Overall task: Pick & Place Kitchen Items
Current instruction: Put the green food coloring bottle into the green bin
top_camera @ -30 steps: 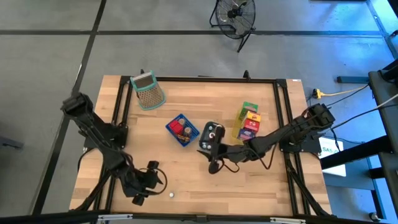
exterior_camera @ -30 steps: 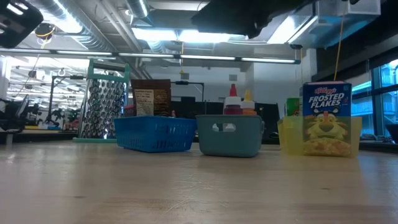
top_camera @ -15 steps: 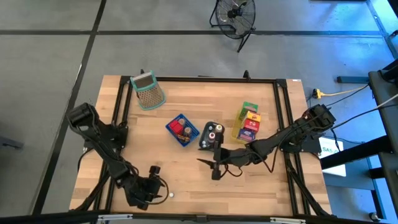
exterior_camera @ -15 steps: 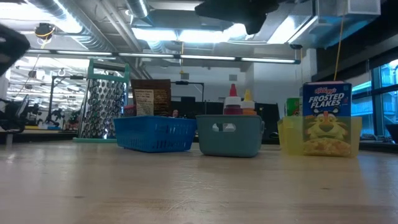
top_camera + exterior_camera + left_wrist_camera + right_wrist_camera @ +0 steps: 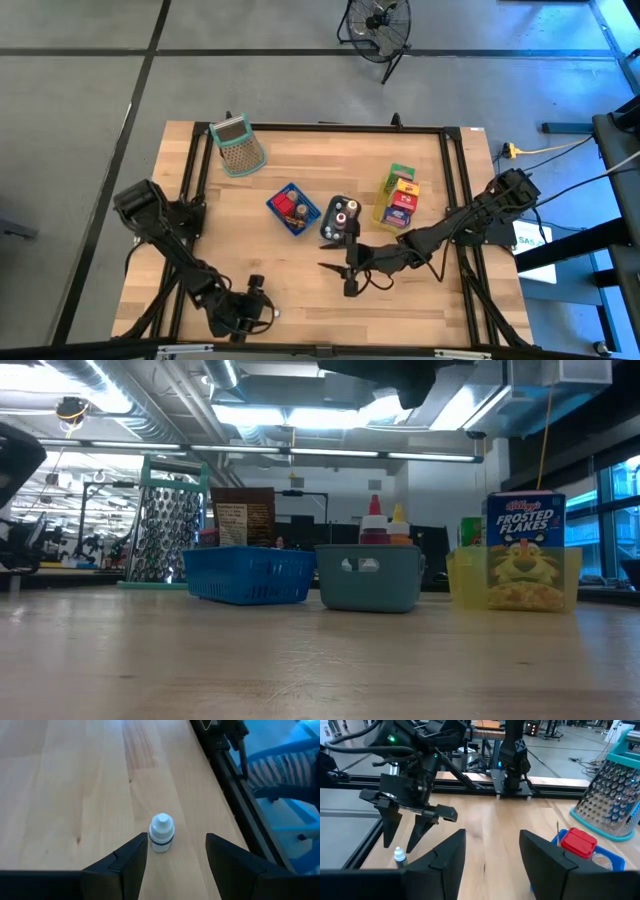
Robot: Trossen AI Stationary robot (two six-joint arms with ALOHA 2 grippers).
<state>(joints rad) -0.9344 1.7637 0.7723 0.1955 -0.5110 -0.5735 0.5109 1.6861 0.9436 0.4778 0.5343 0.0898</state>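
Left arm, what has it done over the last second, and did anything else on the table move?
The left pincer has swung toward the table's near edge and now hangs open over the small white bottle, which is not held. The right pincer has drawn back from the teal basket, open and empty. The bottle, the blue basket and the grater stayed put.

1. A light wooden table (image 5: 300, 290) with a black metal frame along its edges carries everything.
2. A teal-framed metal grater (image 5: 237, 146) stands near the far left corner.
3. A blue basket (image 5: 293, 209) and a grey-teal bin (image 5: 337, 216) sit side by side mid-table.
4. A yellow tray (image 5: 396, 199) of boxes stands further right.
5. A small white bottle (image 5: 161, 833) stands upright near the front edge.
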